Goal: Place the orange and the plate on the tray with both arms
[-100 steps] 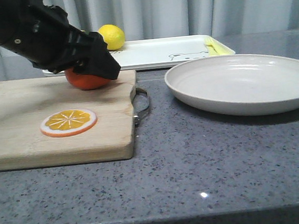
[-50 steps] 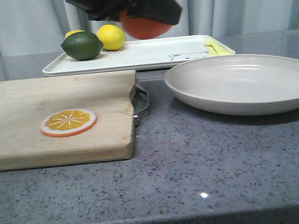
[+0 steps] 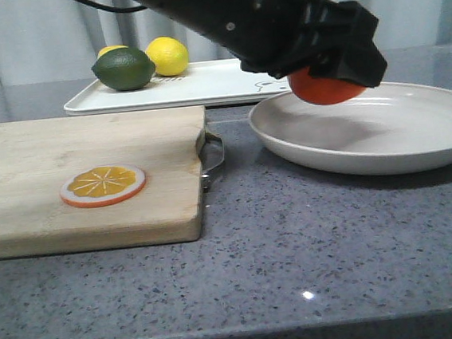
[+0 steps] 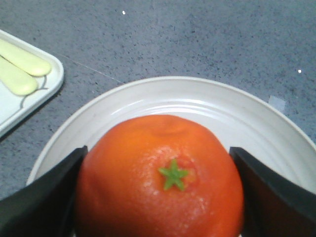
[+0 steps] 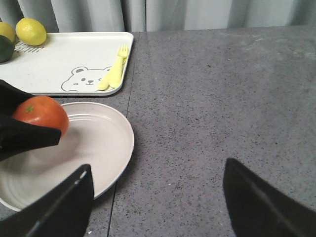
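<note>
My left gripper [image 3: 331, 78] is shut on the glossy orange [image 3: 324, 89] and holds it just above the wide off-white plate [image 3: 383, 134], over the plate's left part. In the left wrist view the orange [image 4: 163, 177] fills the gap between both black fingers, green stem dot up, with the plate [image 4: 197, 94] beneath. The white bear tray [image 3: 202, 82] lies behind the plate. My right gripper [image 5: 155, 197] is open over bare counter beside the plate [image 5: 94, 148], nothing between its fingers; it does not show in the front view.
A wooden cutting board [image 3: 80, 151] with a flat orange slice [image 3: 103, 185] lies at the left. A lime [image 3: 123, 69] and a lemon [image 3: 168, 55] sit on the tray's far left; yellow cutlery [image 5: 114, 74] lies near the bear drawing. Curtains hang behind.
The left arm lifted the orange off the cutting board, carried it right past the tray's front, and now holds it low over the plate. The lime came into view.
</note>
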Available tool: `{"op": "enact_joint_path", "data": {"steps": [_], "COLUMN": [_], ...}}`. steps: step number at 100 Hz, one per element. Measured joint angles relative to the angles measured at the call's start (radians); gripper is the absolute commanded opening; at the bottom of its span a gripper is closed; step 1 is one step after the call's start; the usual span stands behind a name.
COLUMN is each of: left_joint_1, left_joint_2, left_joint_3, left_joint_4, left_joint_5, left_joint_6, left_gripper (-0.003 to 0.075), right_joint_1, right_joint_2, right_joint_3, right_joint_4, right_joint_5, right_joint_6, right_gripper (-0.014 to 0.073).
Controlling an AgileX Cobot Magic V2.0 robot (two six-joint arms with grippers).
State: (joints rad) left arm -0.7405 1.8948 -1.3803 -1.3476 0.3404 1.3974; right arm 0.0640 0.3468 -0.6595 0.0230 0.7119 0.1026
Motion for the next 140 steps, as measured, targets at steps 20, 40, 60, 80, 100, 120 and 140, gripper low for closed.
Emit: {"op": "enact_joint_path", "data": {"steps": [20, 40, 60, 80, 100, 120, 140], "left_joint_1": [-0.009, -0.010, -0.010, -0.010, -0.010, -0.010, -0.010], "left_joint_2": [0.050, 0.057, 0.057, 0.057, 0.057, 0.009, -0.110], "left_joint_3": [-0.004, -0.004, -0.006, -0.006, -0.034, -0.047, -0.035], "left_joint_4": [0.002, 0.014, 0.025, 0.030, 0.033, 0.033, 0.033], "left_joint_5": [0.004, 0.014, 0.028, 0.030, 0.032, -0.018, -0.099], "left_joint_6": [0.000, 0.000, 0.000, 0.020, 0.031, 0.032, 0.033], "left_gripper": [0.0170, 0.0204, 0.0476, 0.0644, 0.0643, 0.0643, 0.0643], "right_joint_1": [0.000, 0.000, 0.000, 0.000, 0.000, 0.000, 0.000], "right_joint_2": [0.000, 0.000, 0.000, 0.000, 0.000, 0.000, 0.000], "right_joint_3": [0.000, 0.000, 0.000, 0.000, 0.000, 0.000, 0.000], "right_joint_4": [0.000, 0.000, 0.000, 0.000, 0.000, 0.000, 0.000], "right_joint_5": [0.000, 0.000, 0.000, 0.000, 0.000, 0.000, 0.008], "right_joint_6": [0.000, 0.000, 0.000, 0.000, 0.000, 0.000, 0.000], "right_gripper": [0.0551, 0.0551, 0.0551, 0.0551, 0.0551, 0.0551, 0.0551]}}
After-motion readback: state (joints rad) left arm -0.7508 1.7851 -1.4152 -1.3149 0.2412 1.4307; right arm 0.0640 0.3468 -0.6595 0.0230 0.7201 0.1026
